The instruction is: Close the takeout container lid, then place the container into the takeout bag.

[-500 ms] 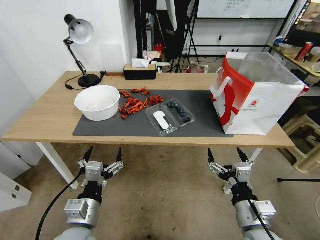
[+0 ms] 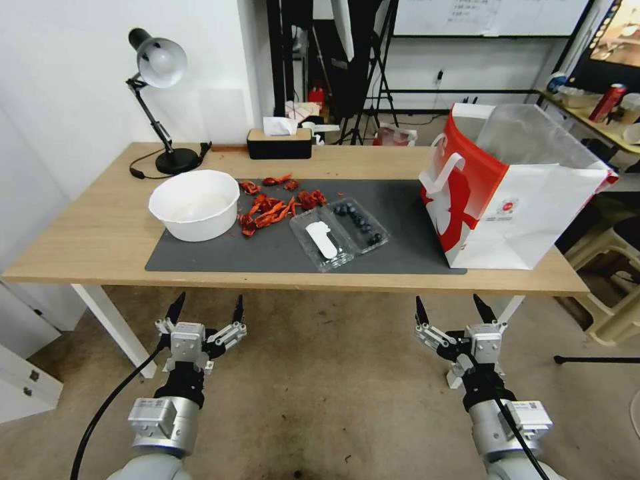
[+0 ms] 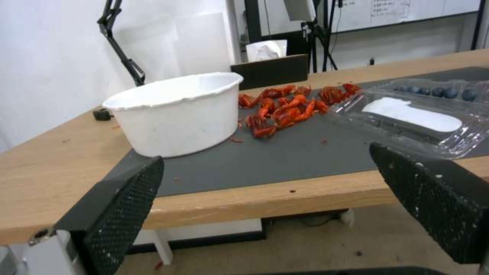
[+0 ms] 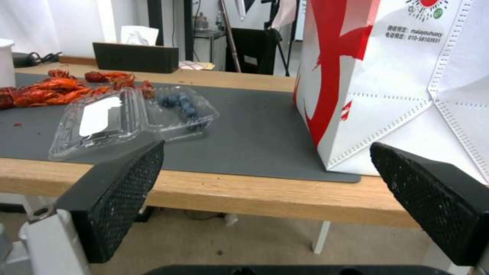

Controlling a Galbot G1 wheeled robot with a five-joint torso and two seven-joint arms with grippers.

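Note:
The takeout container [image 2: 340, 233] lies open and flat on the dark mat [image 2: 280, 250], blueberries in its right half [image 2: 361, 223]. Its lid [image 2: 323, 241], the half with the white oblong label, lies beside the berry tray; the same lid [image 3: 412, 118] [image 4: 99, 116] appears in both wrist views. The takeout bag [image 2: 513, 193] [image 4: 407, 76], white with a red side, stands open at the mat's right end. My left gripper [image 2: 205, 310] and right gripper [image 2: 451, 308] are held open in front of the table's front edge, higher than its top, both empty.
A big white bowl [image 2: 195, 203] sits left of the container, with red crayfish shells [image 2: 277, 200] between them. A desk lamp [image 2: 159, 100] and a tissue box [image 2: 279, 141] stand at the table's back. A stool [image 2: 613, 267] is right of the table.

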